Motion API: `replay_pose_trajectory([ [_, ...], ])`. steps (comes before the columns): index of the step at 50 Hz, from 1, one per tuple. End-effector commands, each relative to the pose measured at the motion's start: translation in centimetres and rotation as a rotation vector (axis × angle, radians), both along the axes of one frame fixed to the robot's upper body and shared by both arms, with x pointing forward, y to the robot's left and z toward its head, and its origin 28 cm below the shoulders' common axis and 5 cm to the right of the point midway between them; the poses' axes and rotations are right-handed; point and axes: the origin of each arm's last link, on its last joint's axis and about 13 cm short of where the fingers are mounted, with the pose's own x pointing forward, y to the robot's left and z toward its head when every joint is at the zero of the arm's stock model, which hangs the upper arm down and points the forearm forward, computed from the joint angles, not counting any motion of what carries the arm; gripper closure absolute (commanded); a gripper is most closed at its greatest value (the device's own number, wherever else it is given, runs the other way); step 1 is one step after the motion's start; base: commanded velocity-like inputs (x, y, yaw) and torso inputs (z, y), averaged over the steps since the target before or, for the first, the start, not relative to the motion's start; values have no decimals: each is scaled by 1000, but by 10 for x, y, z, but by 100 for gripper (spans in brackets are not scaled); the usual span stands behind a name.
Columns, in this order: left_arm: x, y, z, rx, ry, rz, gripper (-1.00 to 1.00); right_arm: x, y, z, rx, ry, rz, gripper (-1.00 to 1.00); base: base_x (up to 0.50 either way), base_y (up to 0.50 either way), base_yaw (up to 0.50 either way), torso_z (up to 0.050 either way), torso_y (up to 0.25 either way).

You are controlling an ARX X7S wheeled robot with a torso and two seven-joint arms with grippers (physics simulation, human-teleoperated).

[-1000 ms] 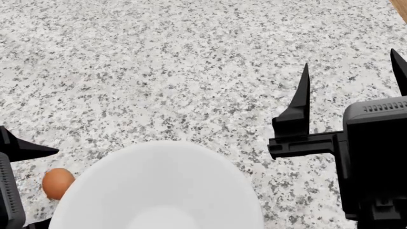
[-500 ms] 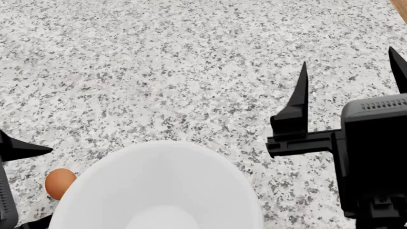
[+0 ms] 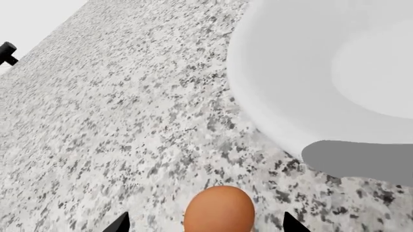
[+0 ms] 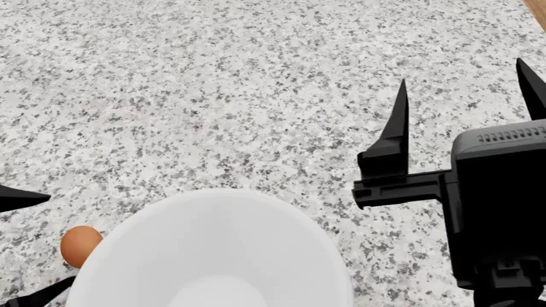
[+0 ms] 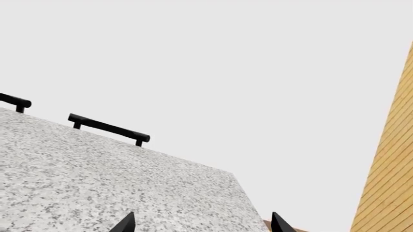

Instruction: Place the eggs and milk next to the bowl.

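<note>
While sitting right at the near edge of the head view, bowl (image 4: 213, 249) takes up the bottom middle, big white round thing resting on the speckled granite counter (image 4: 213, 96). Tucked just beside its left rim: one orange-brown egg (image 4: 78, 245), lying on the counter, close to the bowl wall but can't quite tell if touching.

Straddling that egg, left end effector (image 4: 22, 246) spread wide, one black fingertip (image 4: 22, 197) beyond the egg and the other poking in nearer the bottom edge. Not gripping anything. Same story from the left wrist view: egg (image 3: 219, 210) dead centre between the two tips (image 3: 119, 223), clear gaps on both sides, bowl (image 3: 310, 72) curving away further out. Egg's long axis seems to run along the line out from the wrist camera, narrower end looking like the far one, though the near end is cut off so not certain.

Further out on the right, right end effector (image 4: 465, 96) held up off the counter, fingers (image 4: 394, 137) pointing away and wide apart, nothing between them. Right wrist view just catches counter (image 5: 96, 179), two dark handles (image 5: 108, 128) past its far edge, and a wood-plank wall (image 5: 390, 183).

No milk carton in any view.
</note>
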Motion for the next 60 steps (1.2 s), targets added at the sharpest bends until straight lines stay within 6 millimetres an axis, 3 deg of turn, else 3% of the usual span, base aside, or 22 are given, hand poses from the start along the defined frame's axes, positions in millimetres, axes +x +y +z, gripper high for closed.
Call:
replay_pose_trajectory([
  [1,-1,4,2,-15,-10,1,-100,-1,0,1,1,-16,-4,-100,0,0,0,0,0],
  [33,-16,23,11,-87,-22,123,-100,5,2,1,-2,-17,6,-100,0,0,0,0,0],
  [44,-32,31,12,-169,11,232,-100,4,3,1,-1,-14,10,-100,0,0,0,0,0],
  [60,-39,32,11,-409,68,502,-100,4,3,1,2,-13,15,-100,0,0,0,0,0],
])
